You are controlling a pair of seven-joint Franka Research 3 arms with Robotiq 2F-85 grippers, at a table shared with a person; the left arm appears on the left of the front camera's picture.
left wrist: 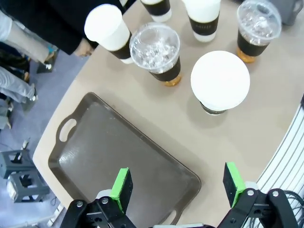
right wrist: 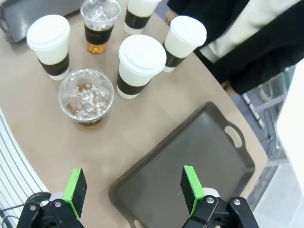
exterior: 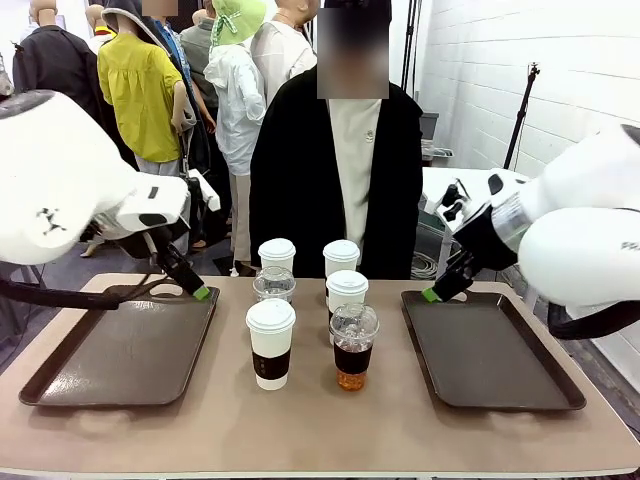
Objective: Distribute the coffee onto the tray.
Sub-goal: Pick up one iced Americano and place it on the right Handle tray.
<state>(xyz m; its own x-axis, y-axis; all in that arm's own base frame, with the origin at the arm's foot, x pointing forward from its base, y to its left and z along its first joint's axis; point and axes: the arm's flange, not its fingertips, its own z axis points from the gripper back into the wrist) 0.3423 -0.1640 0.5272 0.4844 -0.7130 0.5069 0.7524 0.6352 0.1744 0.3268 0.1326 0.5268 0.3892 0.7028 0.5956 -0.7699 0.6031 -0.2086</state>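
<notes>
Left pincer point(left wrist: 178, 184) is hanging wide open, its green pads point(left wrist: 122, 189) rising well apart from the bottom edge of its wrist view, and it is gripping nothing. Right pincer point(right wrist: 133, 186) is gaping just as wide at the bottom of its own view and is likewise holding nothing. From the front I am seeing each one hovering by the far inner corner of its tray: the left tray point(exterior: 120, 360) is lying at lower left of the frame and the right tray point(exterior: 495, 350) at lower right, both dark brown and both resting flat on the tan table point(exterior: 320, 425). All the coffee is standing upright on the tabletop between the trays, in the middle of the frame. Nearest me, the front white cup point(exterior: 271, 343) with its lid and dark sleeve is sitting just left of centre, and the front clear cup point(exterior: 353, 348) of amber drink is standing just beside it on the right. Behind those, the middle white cup point(exterior: 347, 290) is sitting close behind the front clear cup, and the rear clear cup point(exterior: 274, 284) is peeking over the front white one. Farther back, the two far white cups point(exterior: 277, 253) are standing side by side. Beyond them, at upper centre, a person point(exterior: 300, 170) in a black jacket is facing me across the table.
</notes>
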